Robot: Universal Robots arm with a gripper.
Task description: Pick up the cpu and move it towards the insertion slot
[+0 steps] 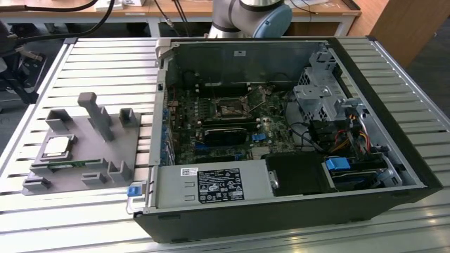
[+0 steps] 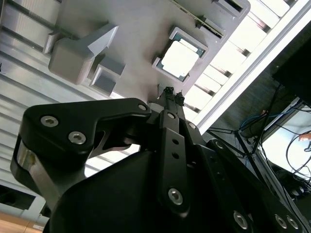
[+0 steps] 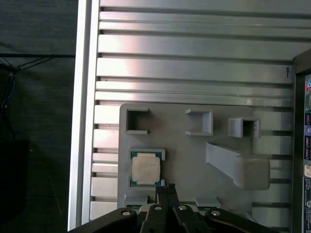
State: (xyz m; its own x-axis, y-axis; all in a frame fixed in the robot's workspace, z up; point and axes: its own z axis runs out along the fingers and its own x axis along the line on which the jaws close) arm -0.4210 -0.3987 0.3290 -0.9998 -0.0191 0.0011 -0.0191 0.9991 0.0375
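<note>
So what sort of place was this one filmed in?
Probably a robotics lab or workshop bench: an open computer case sits on a slatted metal table, beside a grey fixture holding the cpu, with a robot arm behind.

I see the cpu (image 1: 58,146) lying flat, face up, in a square seat of the grey fixture (image 1: 86,152) at the exterior view's left. It's a small square chip with a silvery-white metal face and a thin green rim. It sits level and square in its corner guides, and nothing touches it. In both wrist views its bright face is fully exposed.

I see the insertion slot (image 1: 230,109) on the motherboard (image 1: 184,124) inside the open computer case (image 1: 281,216). It's a small square socket with a dark centre and a shiny metal frame, lying flat. It is well apart from the cpu, toward the exterior view's right.
</note>
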